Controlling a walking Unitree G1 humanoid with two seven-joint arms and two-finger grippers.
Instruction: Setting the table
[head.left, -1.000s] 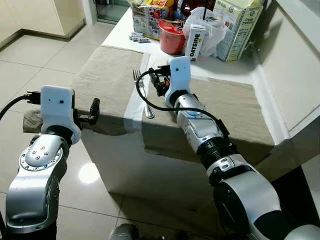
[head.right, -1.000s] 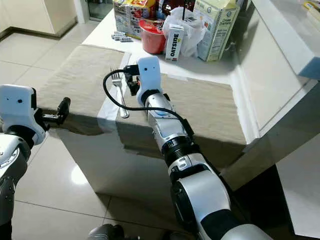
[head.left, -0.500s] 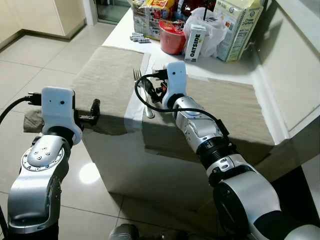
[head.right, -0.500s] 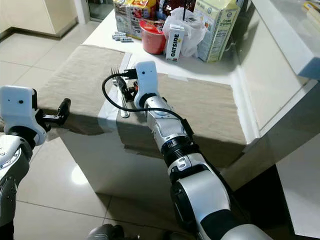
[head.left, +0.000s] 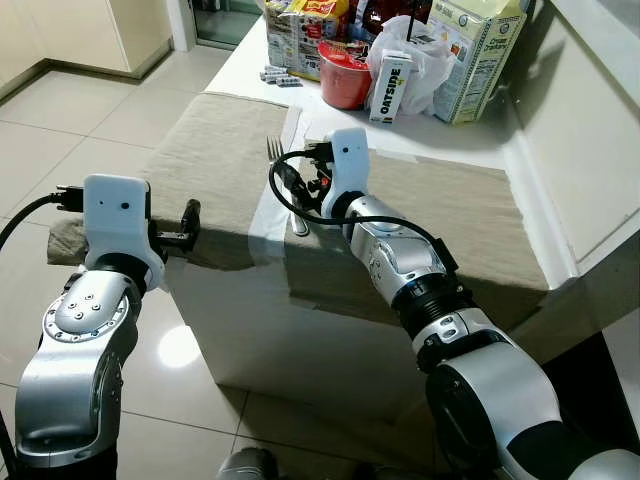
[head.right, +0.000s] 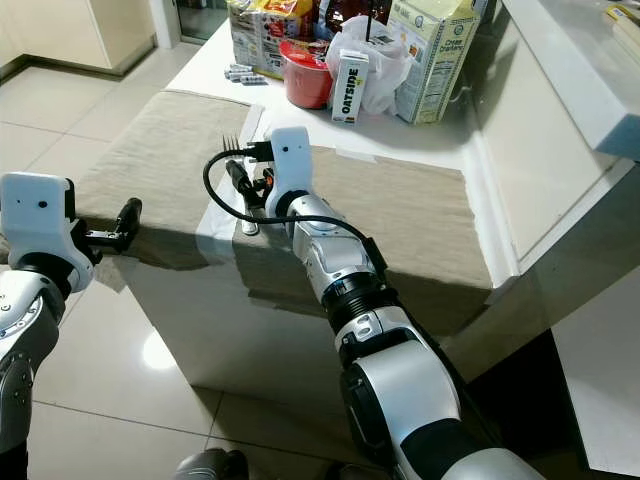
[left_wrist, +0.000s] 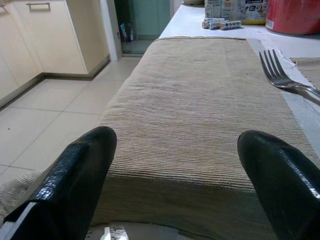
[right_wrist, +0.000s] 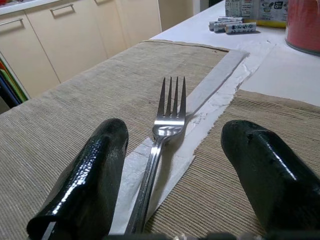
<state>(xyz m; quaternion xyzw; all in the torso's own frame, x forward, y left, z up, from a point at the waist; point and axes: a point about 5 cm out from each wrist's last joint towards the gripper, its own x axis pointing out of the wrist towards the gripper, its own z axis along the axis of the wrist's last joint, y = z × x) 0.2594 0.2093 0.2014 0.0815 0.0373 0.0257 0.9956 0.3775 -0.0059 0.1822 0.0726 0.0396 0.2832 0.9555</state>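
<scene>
Pale floor tiles surround a white bench draped with two tan placemats, groceries crowded at its far end. From the left eye view, a fork lies on the strip of white napkin between the left placemat and the right placemat, its long axis running from the near edge toward the groceries, tines pointing away from the robot. The right end effector hangs just over the handle, while the left end effector waits at the near edge of the left placemat. The right eye view gives the same layout, with a red bowl and an oat drink carton beyond. In the left wrist view its fingers stand wide apart, empty, facing the mat. In the right wrist view the fingers are spread either side of the fork, not touching it. Judging by this, one fork is laid; no plate, knife or spoon is set, so most of the job seems left.
</scene>
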